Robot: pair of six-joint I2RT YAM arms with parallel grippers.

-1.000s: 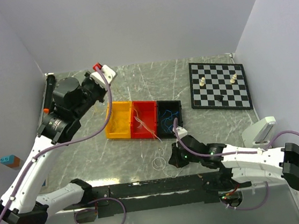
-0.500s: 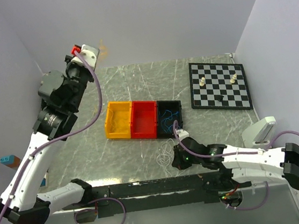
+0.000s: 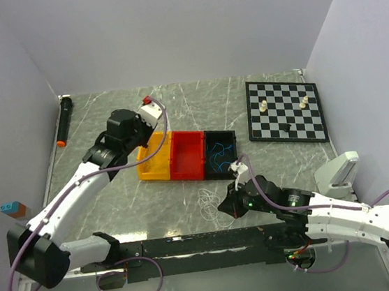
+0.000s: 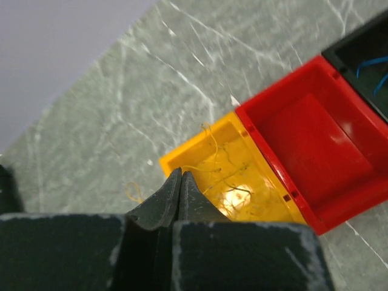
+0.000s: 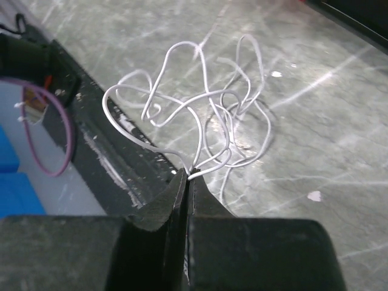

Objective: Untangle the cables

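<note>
My right gripper (image 5: 189, 173) is shut on the white cable (image 5: 200, 115). The cable's tangled loops rise off the table near its front edge (image 3: 208, 201), just left of that right gripper (image 3: 222, 207). Thin yellow cables (image 4: 233, 182) lie in the yellow bin (image 4: 194, 145). My left gripper (image 4: 180, 173) is shut, its tip over that bin's corner, and a thin yellow cable is held between the jaws. In the top view the left gripper (image 3: 149, 126) hangs by the bin's far left corner. Blue cables (image 3: 217, 158) lie in the black bin (image 3: 229, 139).
The red bin (image 3: 187, 155) sits between the yellow bin (image 3: 148, 170) and the black one. A small yellow loop (image 4: 132, 193) hangs from the left gripper's tip. A chessboard (image 3: 285, 110) with a few pieces is at back right. A black marker (image 3: 62, 122) lies along the left wall.
The left arm swung up towards the back left, then came down over the yellow bin. The right gripper lifted the white cable a little.
</note>
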